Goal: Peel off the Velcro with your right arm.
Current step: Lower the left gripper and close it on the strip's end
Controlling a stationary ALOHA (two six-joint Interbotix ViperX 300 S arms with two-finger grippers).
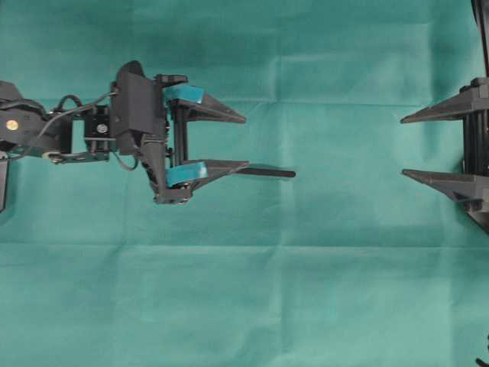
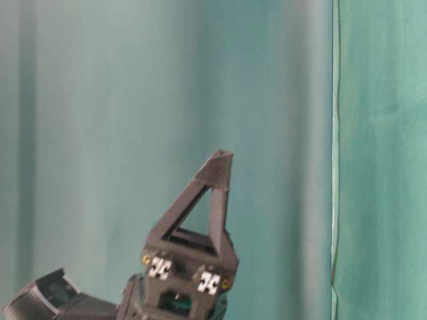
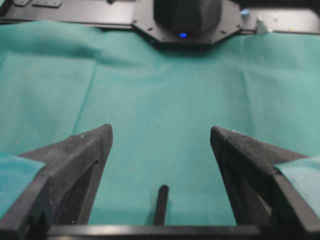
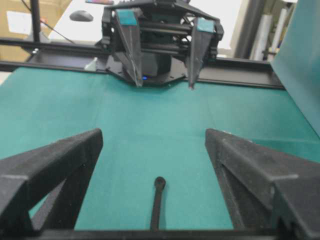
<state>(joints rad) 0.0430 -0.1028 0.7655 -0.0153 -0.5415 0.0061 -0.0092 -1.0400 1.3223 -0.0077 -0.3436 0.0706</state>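
Overhead view: the Velcro (image 1: 263, 172) lies flat on the green-clothed surface (image 1: 244, 290), a single thin black strip with its long axis running left to right along the line between the two arms. Its right end points toward the right hand (image 1: 403, 147); its left end disappears under the lower finger of the left hand (image 1: 244, 141). There are two arms and one strip, nothing else on the cloth apart from its fold creases. The left hand, with teal pads on its two fingers, hovers with its fingers spread wide and grips nothing. The right hand, all black, sits at the right edge, well apart from the strip, fingers equally wide and empty. Bare cloth lies between the strip's free end and the right hand. In the left wrist view the Velcro (image 3: 161, 205) shows between the fingers, pointing away toward the opposite arm's base (image 3: 187, 17).
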